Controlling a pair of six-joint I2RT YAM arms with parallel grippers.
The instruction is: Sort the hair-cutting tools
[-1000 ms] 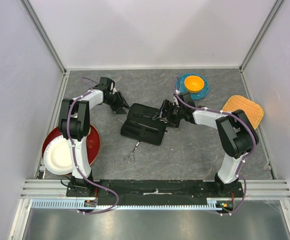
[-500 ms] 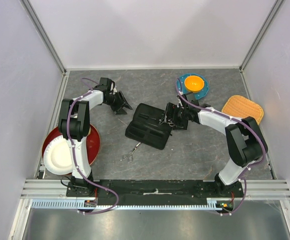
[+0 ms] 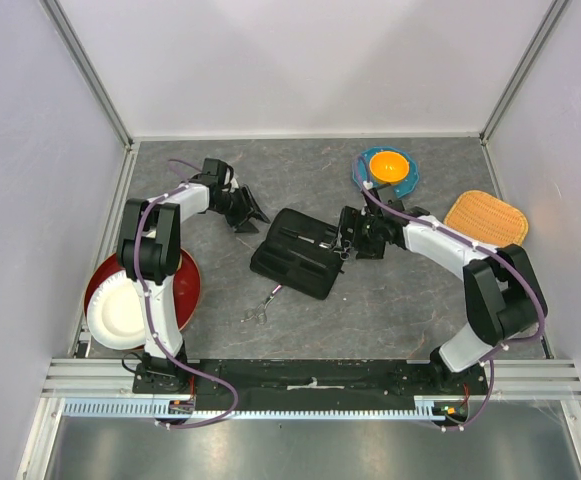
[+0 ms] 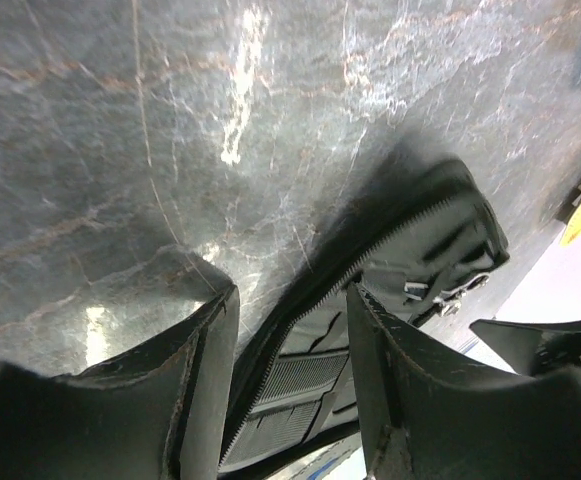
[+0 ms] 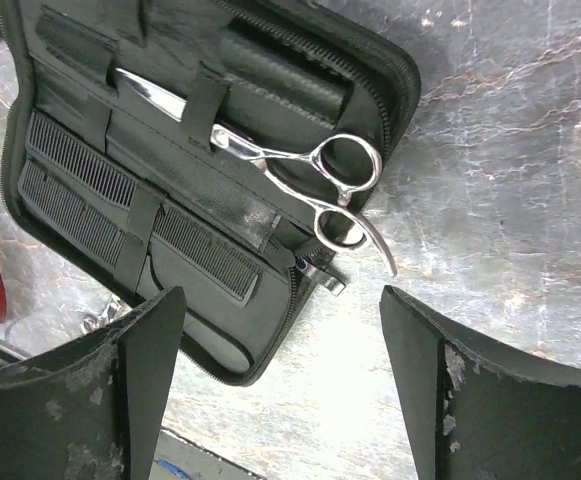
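While the left claw (image 3: 250,215) hangs about half open and empty, low over bare table (image 3: 400,300) at 10 o'clock from the case (image 3: 295,255), the right claw (image 3: 342,243) gapes wide, gripping nothing, over the case's 3 o'clock edge, where the finger loops of the scissors (image 5: 305,165) stick out past the zip. Open table runs between left claw and case, and along 6 o'clock. Count: two scissors, one inside, the loose scissors (image 3: 262,309) at the case's 7 o'clock; two combs (image 5: 70,155), both inside; one case
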